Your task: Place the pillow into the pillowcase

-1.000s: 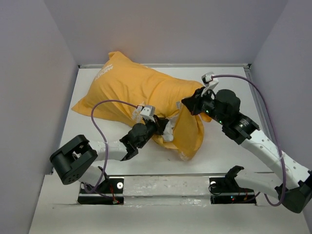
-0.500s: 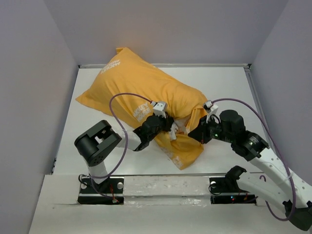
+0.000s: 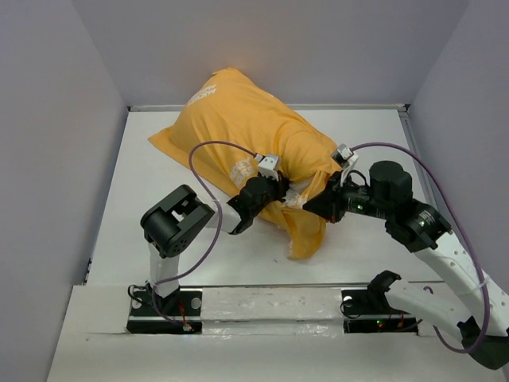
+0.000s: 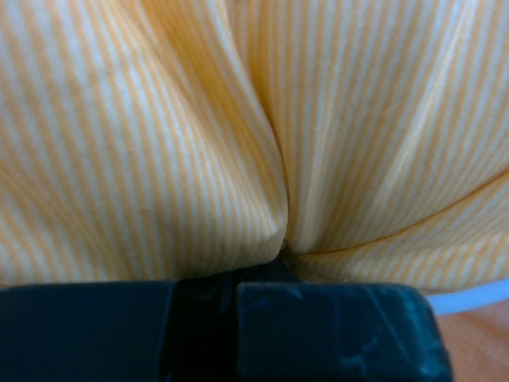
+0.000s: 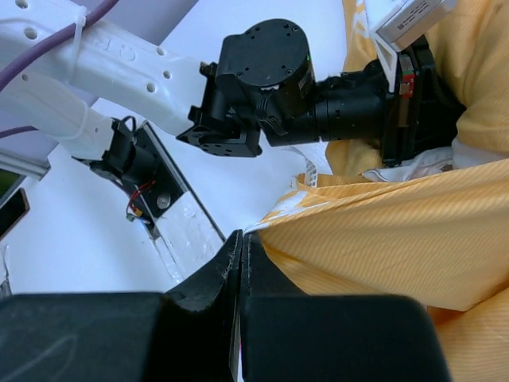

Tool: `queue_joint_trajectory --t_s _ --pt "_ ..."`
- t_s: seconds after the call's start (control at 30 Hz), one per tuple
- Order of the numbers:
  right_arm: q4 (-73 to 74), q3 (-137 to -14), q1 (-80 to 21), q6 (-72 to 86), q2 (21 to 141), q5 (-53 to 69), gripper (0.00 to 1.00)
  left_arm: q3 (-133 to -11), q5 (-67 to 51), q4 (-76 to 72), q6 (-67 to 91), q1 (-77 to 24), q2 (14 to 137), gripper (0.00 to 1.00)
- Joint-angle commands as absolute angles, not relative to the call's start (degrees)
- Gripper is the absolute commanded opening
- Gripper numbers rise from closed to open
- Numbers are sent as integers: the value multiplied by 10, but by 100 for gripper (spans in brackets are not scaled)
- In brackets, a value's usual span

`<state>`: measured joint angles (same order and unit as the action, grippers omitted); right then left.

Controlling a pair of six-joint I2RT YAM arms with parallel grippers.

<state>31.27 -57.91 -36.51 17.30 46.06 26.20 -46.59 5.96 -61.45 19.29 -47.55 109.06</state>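
- At the tabletop's (image 3: 143, 183) far middle, the plump pillowcase (image 3: 238, 119) is bulging around the pillow (image 3: 297, 193), white showing at its mouth.
- Left jaws and right jaws are each pinching its finely striped orange cloth.

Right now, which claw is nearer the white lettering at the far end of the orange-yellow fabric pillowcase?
Left. The left claw pinches the pillowcase short of the lettering; the right claw grips it farther right, by the open end.
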Motion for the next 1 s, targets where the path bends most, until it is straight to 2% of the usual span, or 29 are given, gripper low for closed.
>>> queue_joint_trajectory --t_s 0.0,0.1,0.13,0.17,0.23,0.27,0.3,0.33,0.37,0.4,0.63,0.73,0.83,0.87,0.9,0.97 --pt "245 -665 -382 193 449 391 0 -474 119 -592 163 -423 1112 1" --pt "263 -639 -382 183 461 250 0 -439 148 -594 159 -481 1066 1" --pt "264 -615 -382 181 477 116 0 -425 155 -593 160 -500 1040 1" --pt "265 -605 -382 183 489 42 0 -396 170 -592 164 -534 1027 1" --pt "257 -576 -367 175 527 -48 0 -365 173 -591 194 -554 999 1" --pt "261 -575 -367 178 540 -50 6 -340 175 -582 203 -560 974 1" --pt "264 -570 -367 185 549 -67 42 -331 176 -575 213 -564 963 1" --pt "262 -562 -361 198 551 -69 62 -321 176 -571 216 -565 943 1" --pt "261 -545 -361 201 550 -65 74 -313 176 -570 219 -565 936 1" --pt "261 -537 -356 205 547 -64 80 -300 173 -564 222 -565 930 1" --pt "227 -459 -307 228 559 -109 80 -273 158 -560 246 -594 909 1" --pt "225 -445 -295 244 568 -199 77 -270 149 -560 260 -609 898 1" --pt "218 -424 -253 263 555 -194 69 -270 152 -555 258 -613 891 1" --pt "213 -416 -242 271 554 -183 63 -272 154 -553 256 -613 890 1" --pt "196 -406 -228 280 555 -176 51 -272 156 -547 251 -614 890 1" --pt "160 -369 -215 294 566 -142 51 -275 164 -541 240 -614 889 1"
